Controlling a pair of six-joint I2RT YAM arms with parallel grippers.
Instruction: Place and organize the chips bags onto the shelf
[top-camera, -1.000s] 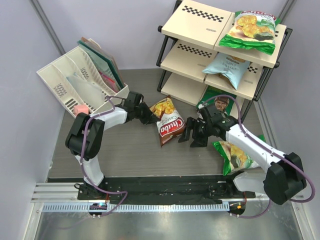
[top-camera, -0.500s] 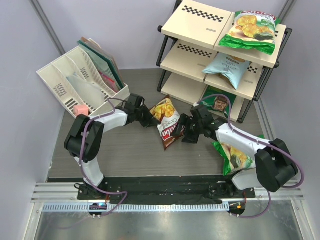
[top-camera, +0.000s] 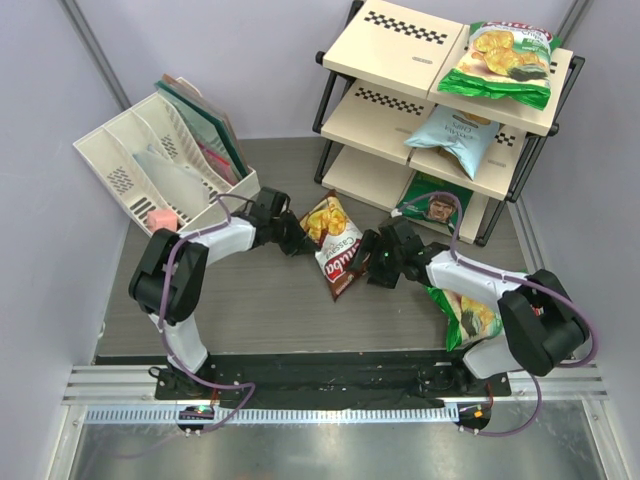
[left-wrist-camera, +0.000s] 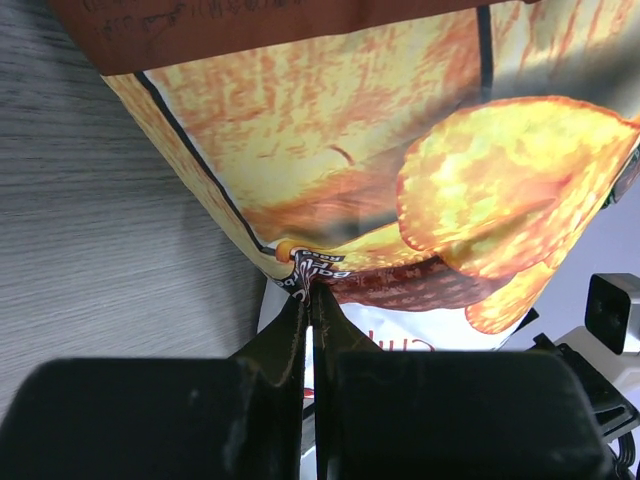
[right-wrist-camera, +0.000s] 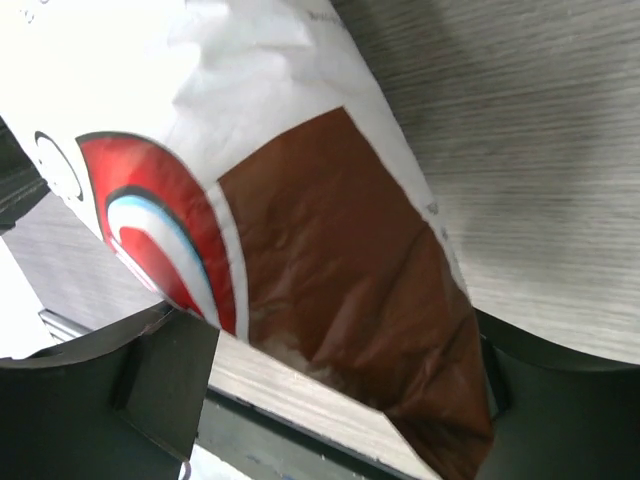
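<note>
At wrist level, not overhead: left claw (left-wrist-camera: 310, 305) pinches brown bag (left-wrist-camera: 400, 150), right claw (right-wrist-camera: 350, 385) gapes around it.

the dark brown bag (top-camera: 336, 247) with the red chuba logo and yellow chips printed on it is found mid-table, just in front of the shelf (top-camera: 395, 48) — its left side edge is pinched flat by the left gripper (left-wrist-camera: 312, 305). one green-and-white bag (top-camera: 500, 62) is laid flat on the right half of the top board, and the light blue bag (top-camera: 452, 135) is parked right under it on the middle tier. the second green-and-white bag (top-camera: 468, 312) is left down on the table at the right, partly hidden, apart from the rack — a three-tier black frame with cream boards and checkered strips.
</note>
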